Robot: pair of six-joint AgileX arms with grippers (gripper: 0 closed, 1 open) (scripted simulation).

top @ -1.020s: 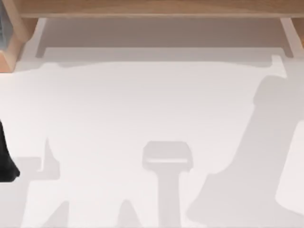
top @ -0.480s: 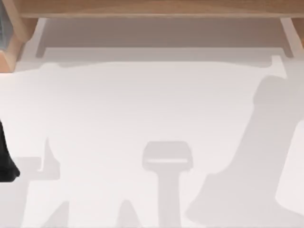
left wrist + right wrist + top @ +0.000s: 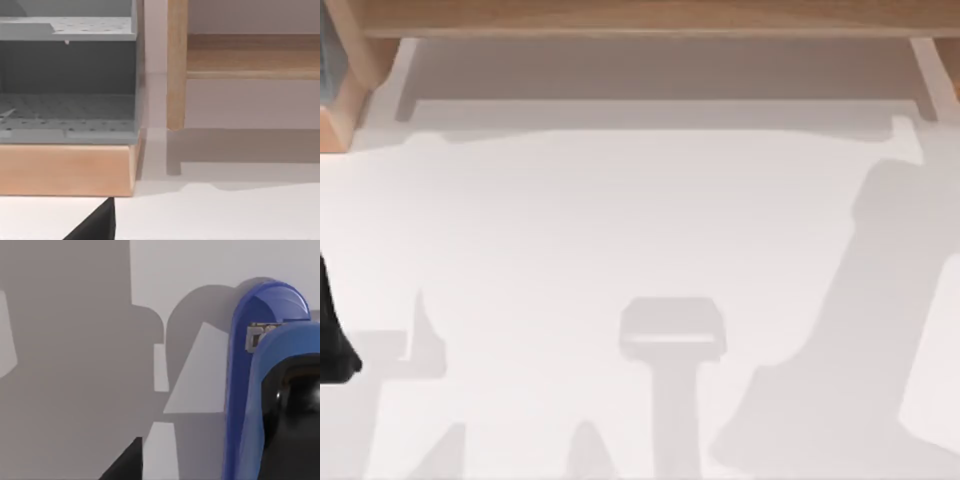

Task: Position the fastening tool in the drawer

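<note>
Where the right wrist view looks straight down at close range, a blue stapler [image 3: 252, 370] lies flat on the white table [image 3: 210, 270], its rounded nose and a strip of metal staple channel showing under the upper arm. A dark, glossy black top is set in the stapler's blue upper arm, but whether the right gripper's fingers are spread or closed on the stapler cannot be told from this angle. A black sliver at the frame's lower edge looks like part of the arm's own hardware.

The stapler will likely handle as a stiff, fairly dense thing with a smooth, curved plastic shell that could slip under a pinch. The best hold, by this reading, is across the middle of the body, squeezing the two long sides rather than top against base, since pressing top to base would only close the hinge and could fire a staple.

Farther off, the left gripper [image 3: 332, 345] shows as a dark shape at the left edge of the top view; its fingers cannot be made out either. Beyond it, the left wrist view faces a wooden cabinet [image 3: 65, 167] holding a grey drawer [image 3: 67, 112] that stands open, its perforated floor bare. A wooden leg [image 3: 176, 65] and a shelf [image 3: 252, 55] stand beside it, along the table's far side.
</note>
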